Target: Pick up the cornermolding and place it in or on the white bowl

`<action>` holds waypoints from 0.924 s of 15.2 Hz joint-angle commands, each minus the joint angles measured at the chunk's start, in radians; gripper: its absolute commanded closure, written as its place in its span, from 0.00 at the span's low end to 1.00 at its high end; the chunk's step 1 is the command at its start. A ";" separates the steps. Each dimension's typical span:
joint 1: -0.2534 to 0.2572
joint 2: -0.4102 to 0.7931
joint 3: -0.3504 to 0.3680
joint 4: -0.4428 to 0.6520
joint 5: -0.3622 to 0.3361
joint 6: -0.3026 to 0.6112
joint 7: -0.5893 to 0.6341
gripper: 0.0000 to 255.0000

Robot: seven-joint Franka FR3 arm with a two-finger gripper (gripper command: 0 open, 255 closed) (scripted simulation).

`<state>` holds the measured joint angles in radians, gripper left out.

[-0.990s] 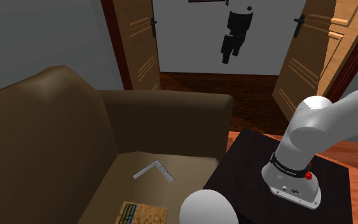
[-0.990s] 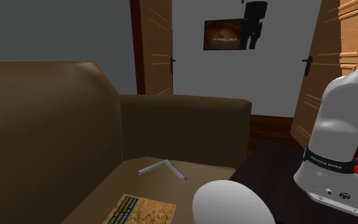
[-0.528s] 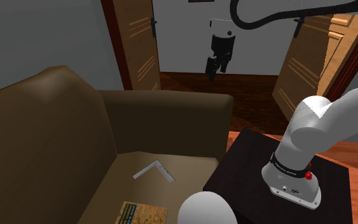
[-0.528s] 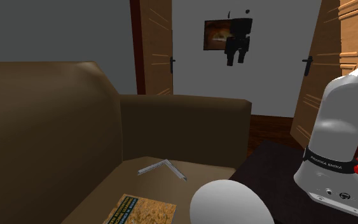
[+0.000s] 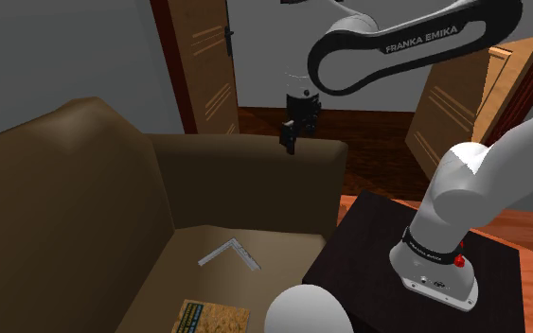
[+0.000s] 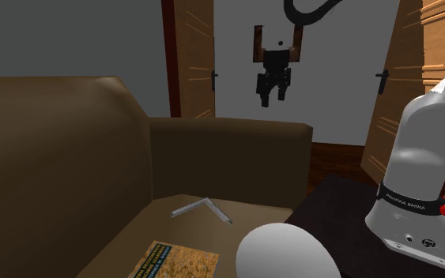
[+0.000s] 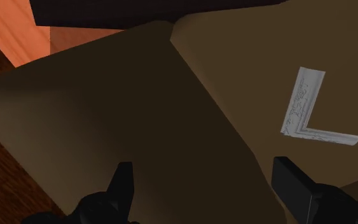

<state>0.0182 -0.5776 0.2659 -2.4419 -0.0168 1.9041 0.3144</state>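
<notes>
Wrist view: the gripper [image 7: 204, 172] is seen with its two black fingers standing well apart and nothing clasped between them, so the jaws are recorded as open and empty. Directly beneath the jaws the brown sofa [image 7: 139, 114] arm is seen. The corner moulding [image 7: 301, 102], a pale L-shaped strip, is noted beyond one finger's side rather than between the fingers, lying flat on the seat cushion.

In the shoulder view the gripper [image 5: 292, 137] is held high above the sofa [image 5: 245, 180] arm. The corner moulding [image 5: 222, 251] is placed well below the jaws on the seat. The white bowl [image 5: 304, 310] is found further out still, near the moulding but apart from it, beside a booklet [image 5: 209, 317].

Handling, as judged:
- The moulding is taken to be light, stiff and thin.
- Because it lies flush on a soft cushion, little edge is offered.
- One leg should be pinched across its narrow width, near the corner, where balance is best.
- Slipping or tilting is expected if a leg's far end is taken.
</notes>
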 commanded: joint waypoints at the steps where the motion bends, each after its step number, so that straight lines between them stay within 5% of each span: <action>1: 0.001 0.060 0.044 -0.007 -0.002 0.056 0.058 0.00; 8: -0.015 0.297 0.183 0.032 -0.064 0.195 0.267 0.00; 14: -0.023 0.552 0.271 0.124 -0.211 0.271 0.490 0.00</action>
<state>-0.0059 -0.0703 0.5239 -2.3317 -0.1980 2.1615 0.7599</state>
